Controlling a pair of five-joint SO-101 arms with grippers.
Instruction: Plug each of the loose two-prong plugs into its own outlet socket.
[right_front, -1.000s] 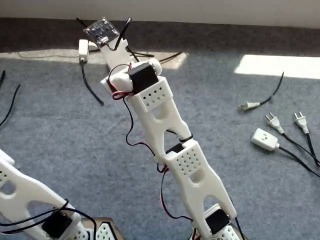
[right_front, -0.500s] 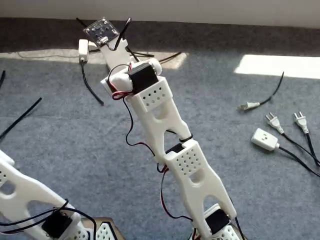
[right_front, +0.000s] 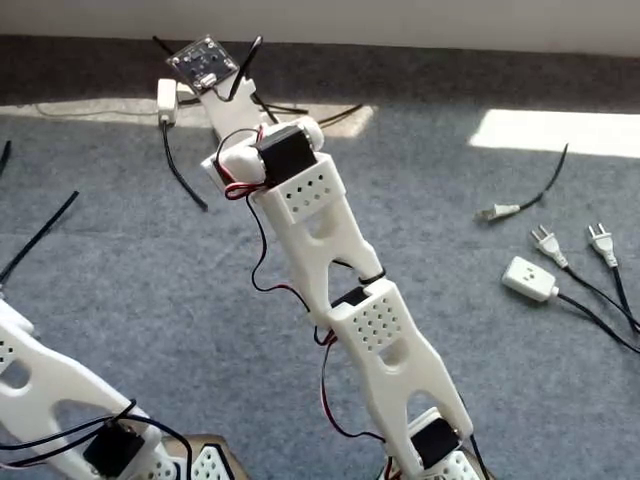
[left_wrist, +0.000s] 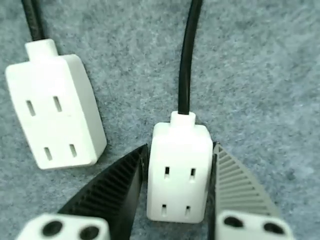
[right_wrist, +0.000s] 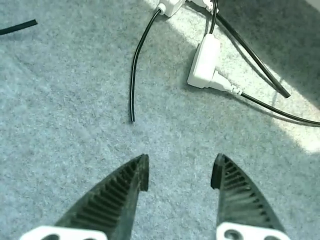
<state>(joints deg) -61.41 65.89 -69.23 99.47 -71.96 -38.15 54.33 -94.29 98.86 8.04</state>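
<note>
1. The left end effector (left_wrist: 180, 147) is open around a small outlet socket (left_wrist: 179, 170). One finger stands at each side, and the slotted face looks up between them.
2. The socket's black cord (left_wrist: 187, 60) runs straight out past the fingertips over the grey carpeted surface (left_wrist: 260, 75).
3. A larger outlet socket (left_wrist: 55, 110) lies just beyond the black finger (left_wrist: 117, 190), apart from the smaller one.
4. The right end effector (right_wrist: 179, 170) hovers over the carpet with its fingers spread and nothing between them.
5. Ahead of its fingertips a thin cord end (right_wrist: 134, 90) lies near. A white cord fitting (right_wrist: 205, 62) lies farther off; I cannot tell whether it is a plug or a socket.
6. In the high view a two-prong plug (right_front: 543, 240), a second plug (right_front: 600, 238) and a third socket (right_front: 528, 278) lie near one another. A further plug (right_front: 497, 211) is close by, and all four are well apart from both arms.
</note>
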